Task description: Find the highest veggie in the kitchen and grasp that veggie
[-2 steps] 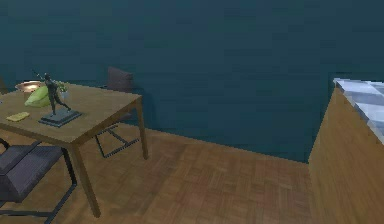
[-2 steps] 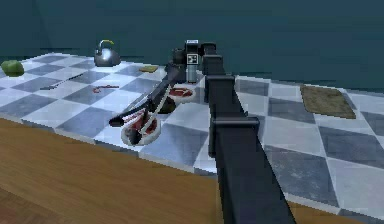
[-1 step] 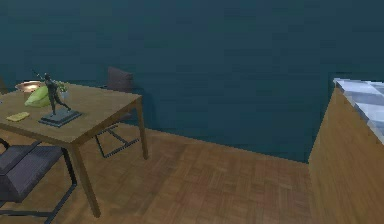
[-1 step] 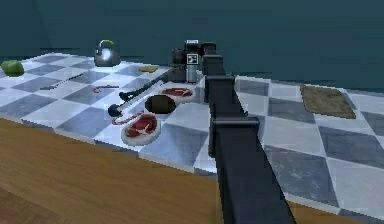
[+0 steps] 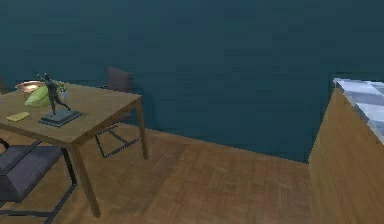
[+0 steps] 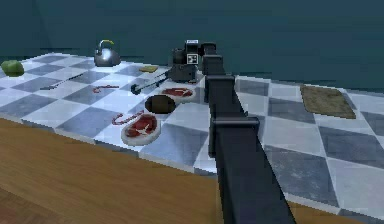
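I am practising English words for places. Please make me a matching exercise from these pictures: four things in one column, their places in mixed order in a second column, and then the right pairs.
Things
1. kettle
2. statue
3. board
4. far chair

Places
a. on the wooden table
b. on the counter, right of the arm
c. on the floor, beside the table
d. on the counter, left of the arm

Pairs: 1-d, 2-a, 3-b, 4-c
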Available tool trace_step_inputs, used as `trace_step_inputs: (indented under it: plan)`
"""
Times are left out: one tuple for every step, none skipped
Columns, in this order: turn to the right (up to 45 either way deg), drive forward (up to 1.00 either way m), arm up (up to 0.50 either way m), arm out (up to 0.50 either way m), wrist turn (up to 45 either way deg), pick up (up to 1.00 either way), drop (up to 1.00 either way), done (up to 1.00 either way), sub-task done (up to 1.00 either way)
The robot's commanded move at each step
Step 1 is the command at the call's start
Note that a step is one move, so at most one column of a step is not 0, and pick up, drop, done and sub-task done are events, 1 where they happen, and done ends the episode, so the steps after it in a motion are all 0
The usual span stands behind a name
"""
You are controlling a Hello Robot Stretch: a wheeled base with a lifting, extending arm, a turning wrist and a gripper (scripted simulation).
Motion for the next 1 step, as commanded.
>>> trace_step_inputs:
  plan:
    - [0.0, 0.00, 0.00, 0.00, 21.0, 0.00, 0.00, 0.00, 0.00]
